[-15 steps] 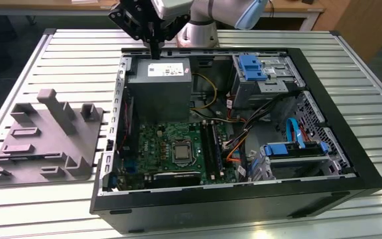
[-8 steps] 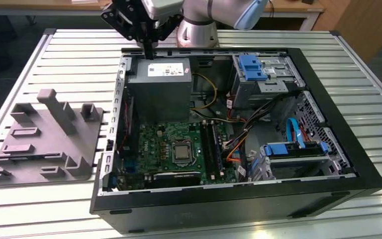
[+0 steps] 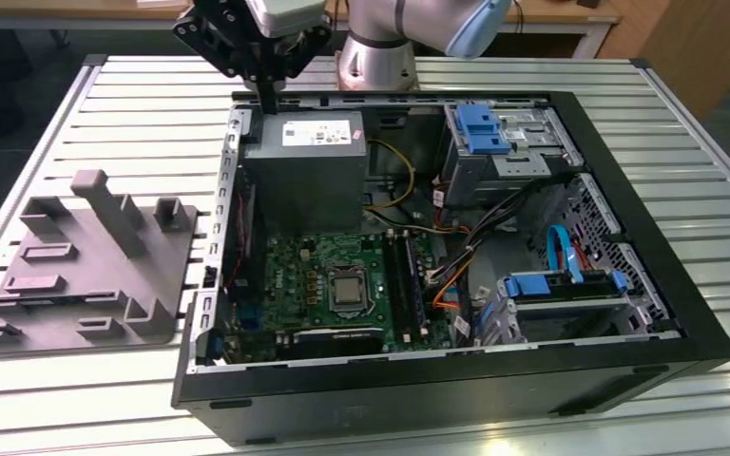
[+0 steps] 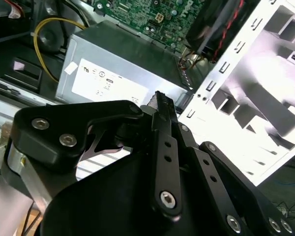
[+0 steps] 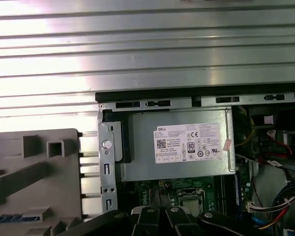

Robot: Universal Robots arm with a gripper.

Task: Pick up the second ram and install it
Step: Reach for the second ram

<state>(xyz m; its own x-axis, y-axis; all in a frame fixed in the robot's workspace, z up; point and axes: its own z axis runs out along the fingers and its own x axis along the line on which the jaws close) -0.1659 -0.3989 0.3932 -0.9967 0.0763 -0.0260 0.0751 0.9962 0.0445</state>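
Note:
A thin bluish strip with a toothed edge sits in a slot of the grey holder block; it looks like the second ram seen edge-on. My gripper hangs over the far corner of the open computer case, on the exterior view's left, just above the grey power supply. Its black fingers meet at the tips, shut, with nothing visible between them. The holder block stands on the table beside the case, well apart from the gripper. The long black memory slots lie on the green motherboard.
The black case lies open on the slatted metal table. Inside are drive cages with blue latches, loose cables and a processor socket. The case's metal wall runs between the holder and the power supply.

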